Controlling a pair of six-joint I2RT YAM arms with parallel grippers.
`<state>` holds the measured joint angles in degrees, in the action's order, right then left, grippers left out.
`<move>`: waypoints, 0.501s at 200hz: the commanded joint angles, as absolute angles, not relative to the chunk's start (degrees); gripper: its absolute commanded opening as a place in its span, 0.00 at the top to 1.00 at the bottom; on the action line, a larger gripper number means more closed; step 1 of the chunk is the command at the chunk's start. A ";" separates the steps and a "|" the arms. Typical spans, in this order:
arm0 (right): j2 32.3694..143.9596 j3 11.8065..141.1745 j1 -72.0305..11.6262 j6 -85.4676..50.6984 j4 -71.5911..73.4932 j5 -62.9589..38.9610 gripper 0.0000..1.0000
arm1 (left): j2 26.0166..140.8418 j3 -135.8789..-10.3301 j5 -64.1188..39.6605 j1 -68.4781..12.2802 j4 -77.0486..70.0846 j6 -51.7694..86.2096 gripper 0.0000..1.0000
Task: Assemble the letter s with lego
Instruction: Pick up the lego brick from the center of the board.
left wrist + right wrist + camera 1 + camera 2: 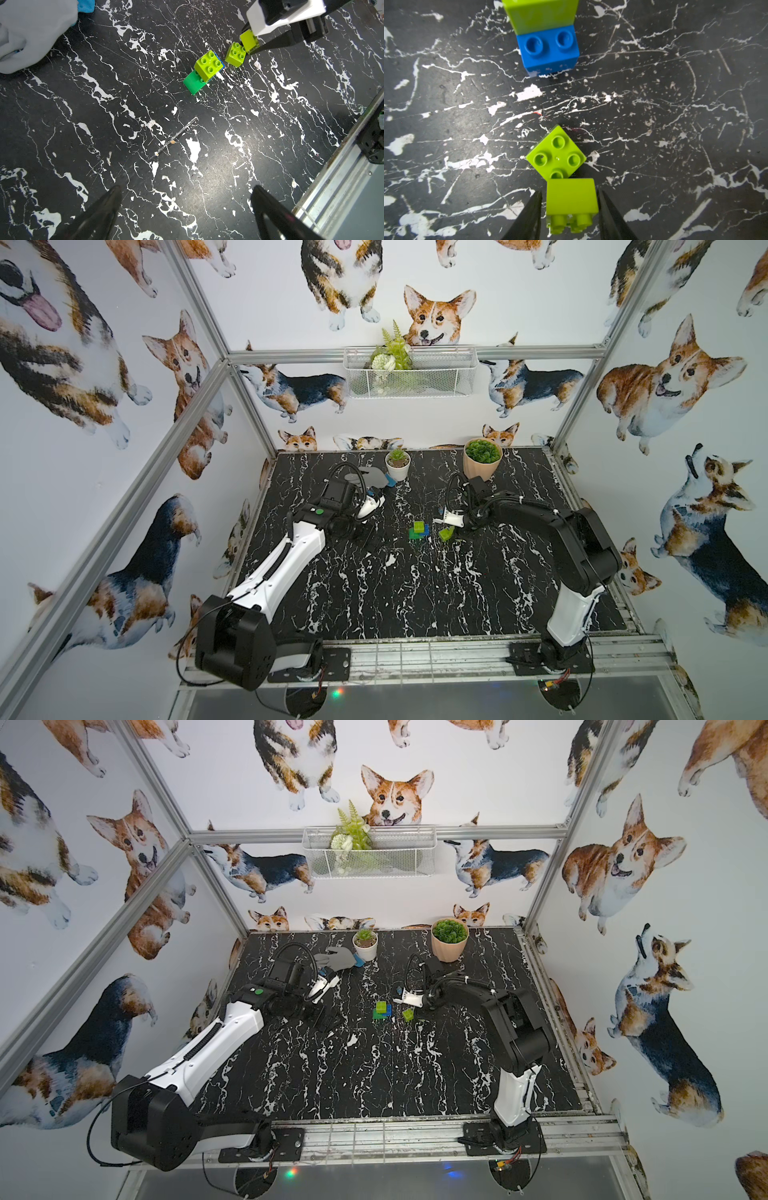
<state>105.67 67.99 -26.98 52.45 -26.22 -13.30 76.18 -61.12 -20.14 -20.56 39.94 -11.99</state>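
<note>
My R gripper (569,191) is nipped narrow on a lime brick (572,199) lying sideways, just beside the loose lime brick (556,153). Partial S stack (419,529) sits at 9 o'clock in a top view. L gripper (187,187) is wide open, empty. Plan: turn studs up and square up before pressing.

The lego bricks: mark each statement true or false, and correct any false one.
1. The top lime-green brick sits on the blue brick and the dark green brick. True.
2. The left gripper is shut on a brick. False: it is open and empty.
3. The loose lime-green brick stands studs up on the table. True.
4. The right gripper has a blue brick between its fingers. False: that sideways brick is lime-green.
5. The grey glove lies among the bricks. False: it lies beside the white pot.
</note>
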 commanded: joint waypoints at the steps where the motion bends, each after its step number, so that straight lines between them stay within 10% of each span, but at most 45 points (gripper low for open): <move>1: 105.82 68.28 -26.90 51.96 -27.29 -13.71 0.57 | 76.11 -61.53 -20.22 -20.54 40.87 -13.10 0.00; 100: 105.90 73.62 -26.15 56.66 -36.73 -6.16 0.75 | 76.07 -61.70 -19.95 -20.54 41.15 -13.18 0.00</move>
<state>105.30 71.53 -26.55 53.19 -30.70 -10.26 76.16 -61.14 -19.94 -20.56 40.18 -12.01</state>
